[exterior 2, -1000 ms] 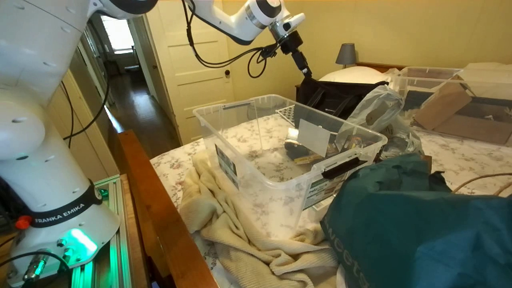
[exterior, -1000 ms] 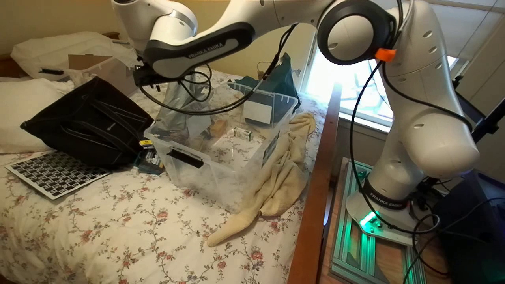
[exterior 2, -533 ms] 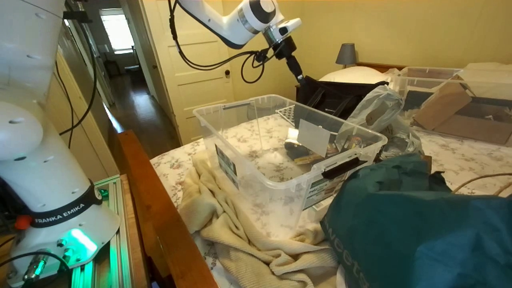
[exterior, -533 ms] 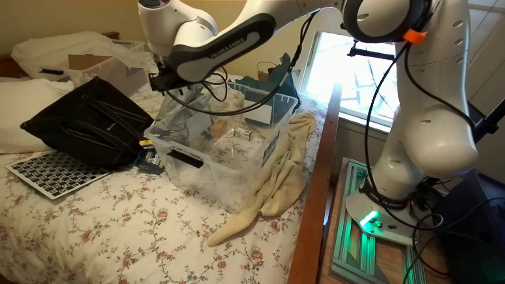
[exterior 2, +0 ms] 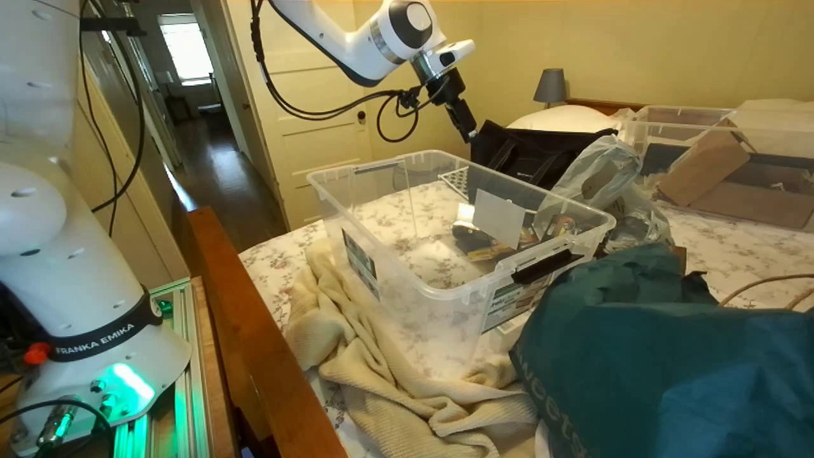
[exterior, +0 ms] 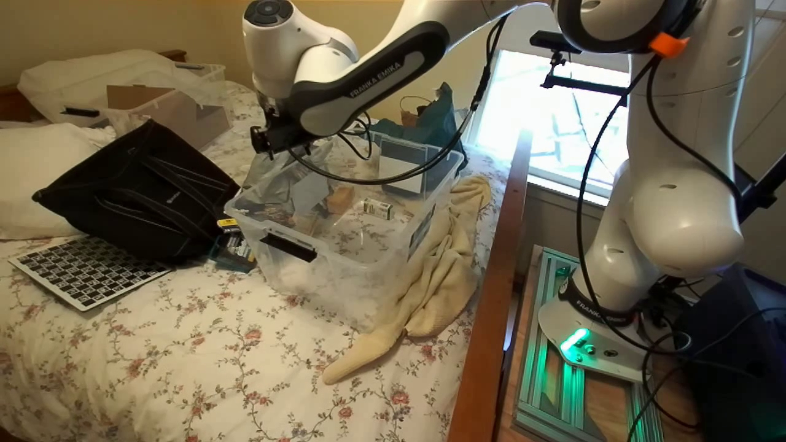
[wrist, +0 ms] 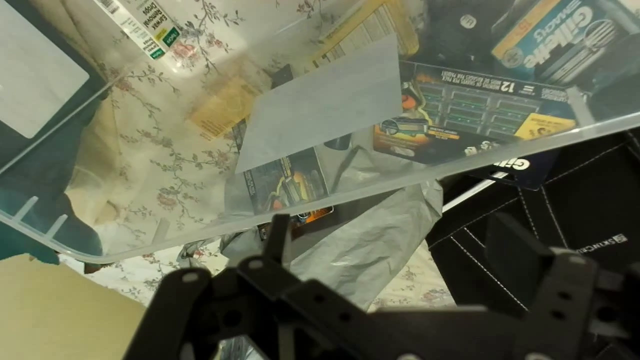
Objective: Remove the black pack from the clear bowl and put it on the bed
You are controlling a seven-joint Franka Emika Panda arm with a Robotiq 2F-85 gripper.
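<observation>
The clear bowl, a large see-through tub [exterior: 350, 276], stands on the flowered bed [exterior: 184, 362]; it also shows in an exterior view [exterior 2: 439, 294] and the wrist view [wrist: 350, 197]. Dark Gillette packs [wrist: 480, 107] and a dark pouch [wrist: 450, 37] show through its wall. I cannot tell which is the black pack, nor whether they lie inside or beside the tub. My gripper [wrist: 392, 235] is open and empty, its fingers wide apart. It hangs above the tub's far rim, between tub and black bag, in both exterior views [exterior: 279, 147] [exterior 2: 470, 135].
A large black bag [exterior: 141, 190] and a checkered board [exterior: 86, 273] lie beside the tub. A grey plastic bag [exterior 2: 604, 168], a green bag [exterior 2: 655, 356] and a beige blanket [exterior: 442, 270] surround it. A wooden bed rail [exterior: 491, 307] runs by the robot base.
My gripper has moved away from over the black bag towards the tub and come down a little. The tub, bags and packs look unmoved.
</observation>
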